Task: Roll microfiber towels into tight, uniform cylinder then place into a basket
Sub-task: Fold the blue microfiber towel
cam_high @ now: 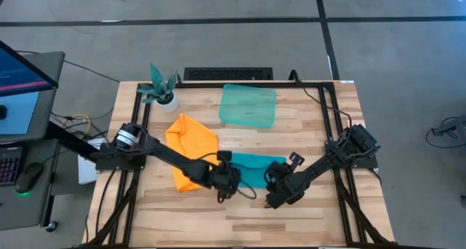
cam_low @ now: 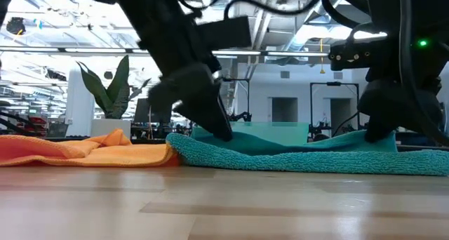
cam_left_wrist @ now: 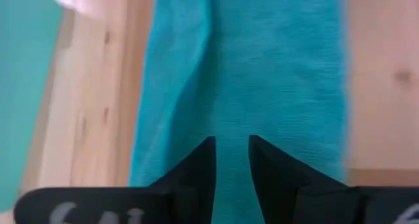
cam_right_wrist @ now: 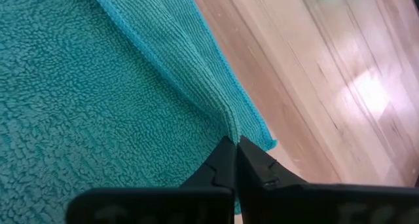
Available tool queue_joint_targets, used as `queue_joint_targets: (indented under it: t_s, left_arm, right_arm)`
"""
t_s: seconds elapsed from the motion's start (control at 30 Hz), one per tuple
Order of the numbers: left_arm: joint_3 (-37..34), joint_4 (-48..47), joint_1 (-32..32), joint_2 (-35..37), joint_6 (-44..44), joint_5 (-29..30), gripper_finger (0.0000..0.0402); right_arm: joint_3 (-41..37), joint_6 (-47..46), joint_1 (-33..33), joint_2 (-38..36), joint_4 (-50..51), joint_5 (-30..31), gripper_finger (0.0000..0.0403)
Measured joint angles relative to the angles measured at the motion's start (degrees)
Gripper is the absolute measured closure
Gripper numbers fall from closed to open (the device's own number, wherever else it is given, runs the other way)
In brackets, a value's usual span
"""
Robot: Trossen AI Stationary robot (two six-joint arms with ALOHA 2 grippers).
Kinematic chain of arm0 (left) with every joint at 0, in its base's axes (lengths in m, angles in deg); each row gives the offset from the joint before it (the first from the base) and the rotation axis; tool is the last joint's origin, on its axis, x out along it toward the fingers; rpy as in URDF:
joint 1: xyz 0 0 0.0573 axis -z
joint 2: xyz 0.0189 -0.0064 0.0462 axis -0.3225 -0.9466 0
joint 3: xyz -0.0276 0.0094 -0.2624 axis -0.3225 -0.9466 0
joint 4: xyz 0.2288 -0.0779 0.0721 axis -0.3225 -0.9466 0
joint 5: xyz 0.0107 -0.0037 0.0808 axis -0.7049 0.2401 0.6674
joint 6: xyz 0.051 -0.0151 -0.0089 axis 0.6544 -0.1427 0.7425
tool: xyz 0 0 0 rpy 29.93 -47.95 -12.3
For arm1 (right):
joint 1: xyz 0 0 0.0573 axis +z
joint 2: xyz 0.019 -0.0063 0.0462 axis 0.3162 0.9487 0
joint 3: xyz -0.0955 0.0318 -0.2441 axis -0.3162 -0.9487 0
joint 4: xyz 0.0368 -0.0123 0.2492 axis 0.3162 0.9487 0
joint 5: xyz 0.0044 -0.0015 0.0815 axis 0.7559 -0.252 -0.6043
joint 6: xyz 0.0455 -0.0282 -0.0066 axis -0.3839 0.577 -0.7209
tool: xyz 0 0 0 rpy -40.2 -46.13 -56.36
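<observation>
The turquoise towel [cam_high: 255, 169] lies as a folded strip on the wooden table, near the middle. The orange towel [cam_high: 193, 151] lies crumpled to its left, touching it in the low view [cam_low: 91, 150]. The teal-green basket [cam_high: 247, 105] stands beyond them near the far edge. My left gripper [cam_high: 227, 180] is at the turquoise towel's left end, fingers a little apart over the cloth. My right gripper [cam_high: 274, 193] is shut on the towel's right end. My left gripper comes slanting down from the table's left. How many layers of the towel it has between its two fingers, if any, cannot be told. The towel lies on the table. My right gripper pinches a raised fold of the turquoise towel [cam_right_wrist: 226, 122] near its edge, between its two closed fingertips. The fingers come slanting down from the table's right. The fold stands up as a ridge to the tips; the cloth around it lies on the table.
A small white pot with a teal plant [cam_high: 162, 92] stands at the far left corner. A black bar [cam_high: 227, 74] lies along the far edge. Bare wood runs along the near edge [cam_high: 240, 220]. A desk with a monitor [cam_high: 22, 74] stands left of the table.
</observation>
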Motion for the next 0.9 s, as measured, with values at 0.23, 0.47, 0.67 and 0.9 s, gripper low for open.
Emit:
queue_joint_targets:
  t_s: [0.23, 0.47, 0.67, 0.9]
  left_arm:
    - [-0.83, 0.51, -4.39, 0.0, -2.29, -2.38, 0.0326]
    - [-0.83, -0.79, -5.8, 0.0, -5.19, -2.43, 0.0326]
    - [-0.83, -3.44, -5.8, 0.0, -7.31, -2.09, 0.0326]
    - [-0.83, -3.77, -5.78, 0.0, -7.38, -2.05, 0.0326]
  right_arm:
    - [0.0, 1.03, 0.01, 0.0, -0.06, -0.02, 0.0382]
    - [0.01, 1.64, -0.55, 0.0, 0.06, -0.33, 0.0355]
    - [0.48, 1.55, -2.13, 0.0, 6.34, -0.34, 0.0302]
    - [3.88, 1.49, -3.1, -1.92, 13.26, -0.05, 0.0245]
